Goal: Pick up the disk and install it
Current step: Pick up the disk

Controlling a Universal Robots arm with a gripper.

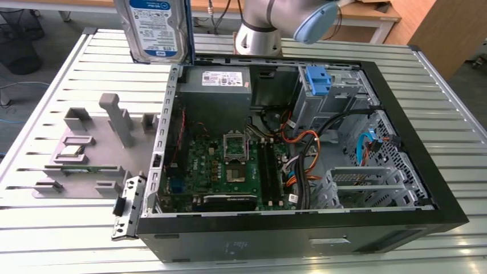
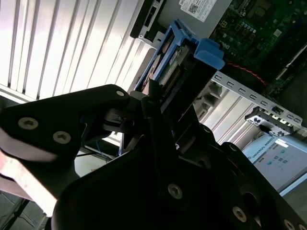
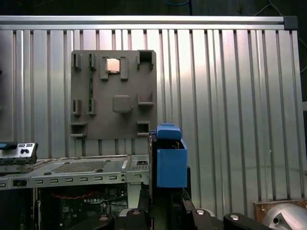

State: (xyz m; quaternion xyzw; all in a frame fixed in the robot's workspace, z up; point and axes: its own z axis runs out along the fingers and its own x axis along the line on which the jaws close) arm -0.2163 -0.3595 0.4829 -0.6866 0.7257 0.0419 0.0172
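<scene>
The disk [image 1: 158, 28], a silver drive with a blue-and-white label, hangs upright in the air at the exterior view's top left, above the far left corner of the open computer case [image 1: 426, 188]. Its label faces the exterior camera. In both wrist views my gripper [image 2: 158, 96] is shut on the disk [image 2: 175, 64], whose blue carrier frame [image 3: 170, 160] sticks out beyond the black fingers [image 2: 103, 103]. My gripper [image 3: 165, 199] holds it over the slatted table beside the case.
Inside the case, a grey power supply [image 1: 216, 85] sits at the far left, and a metal drive cage [image 1: 339, 100] with a blue bracket [image 1: 317, 80] at the far right. A grey fixture plate [image 1: 84, 154] lies left of the case. The arm's base [image 1: 259, 34] stands behind.
</scene>
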